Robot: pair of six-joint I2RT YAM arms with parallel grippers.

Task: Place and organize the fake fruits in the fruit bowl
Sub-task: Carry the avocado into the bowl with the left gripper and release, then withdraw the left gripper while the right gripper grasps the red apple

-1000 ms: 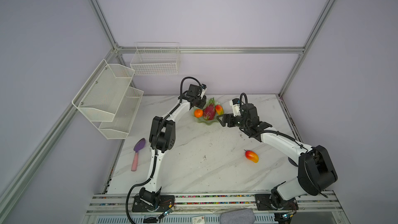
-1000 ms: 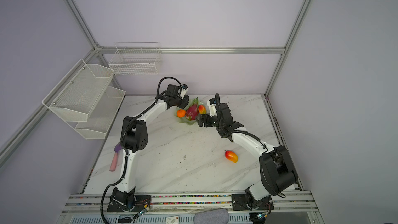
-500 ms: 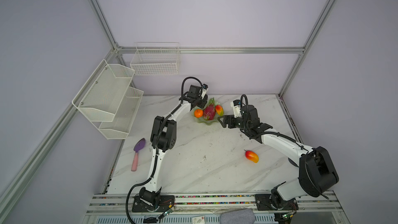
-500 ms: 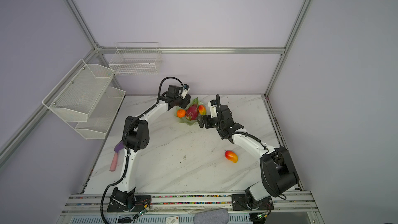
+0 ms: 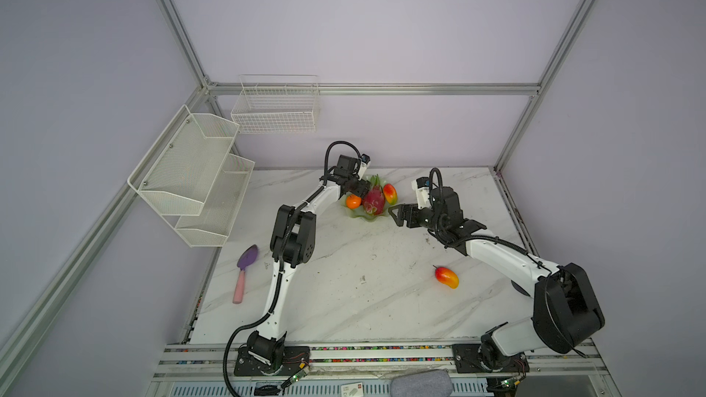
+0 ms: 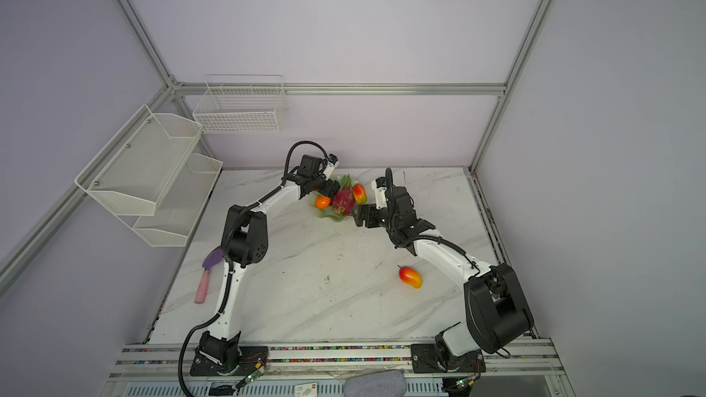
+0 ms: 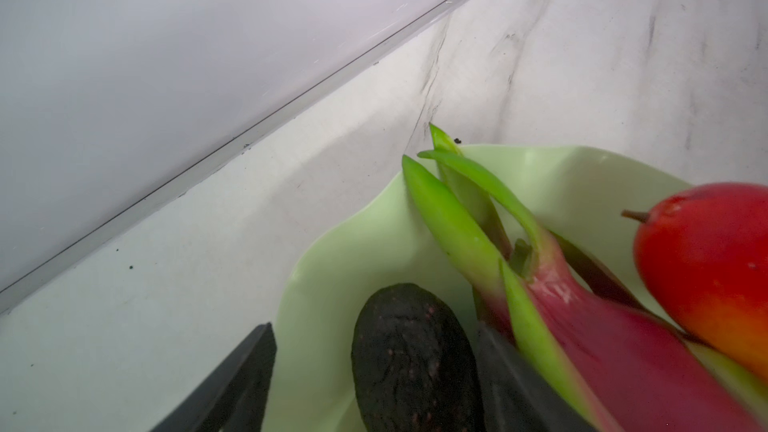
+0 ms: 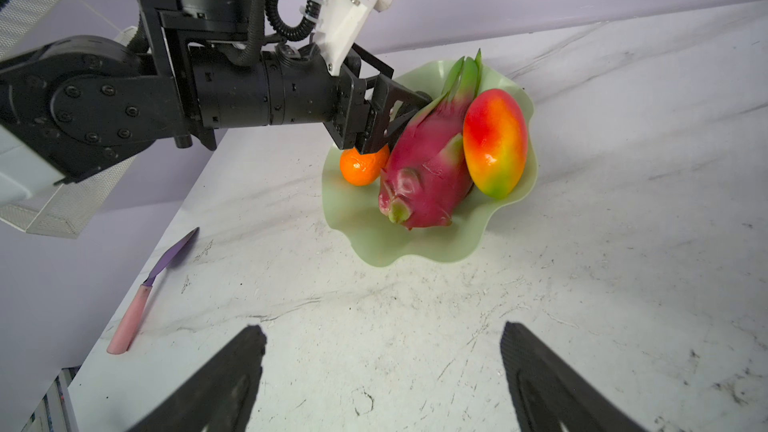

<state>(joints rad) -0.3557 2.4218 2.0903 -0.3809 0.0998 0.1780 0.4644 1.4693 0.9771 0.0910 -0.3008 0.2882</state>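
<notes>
The mint-green fruit bowl (image 5: 366, 218) at the back of the table holds a pink dragon fruit (image 5: 373, 200), an orange (image 5: 353, 201) and a red-yellow mango (image 5: 390, 193). In the left wrist view a black avocado (image 7: 411, 359) also lies in the bowl (image 7: 332, 268), between the parted fingers of my left gripper (image 7: 374, 328); one finger stands clear of it. A second mango (image 5: 447, 277) lies on the table at the front right. My right gripper (image 5: 395, 213) hovers open and empty just beside the bowl (image 8: 415, 247).
A purple-bladed, pink-handled trowel (image 5: 244, 273) lies near the table's left edge. White wire baskets hang on the left wall (image 5: 191, 169) and the back wall (image 5: 275, 108). The back wall runs close behind the bowl.
My left gripper's jaws have parted at the back of the bowl, letting the avocado rest in the bowl. The right arm has hardly moved.
</notes>
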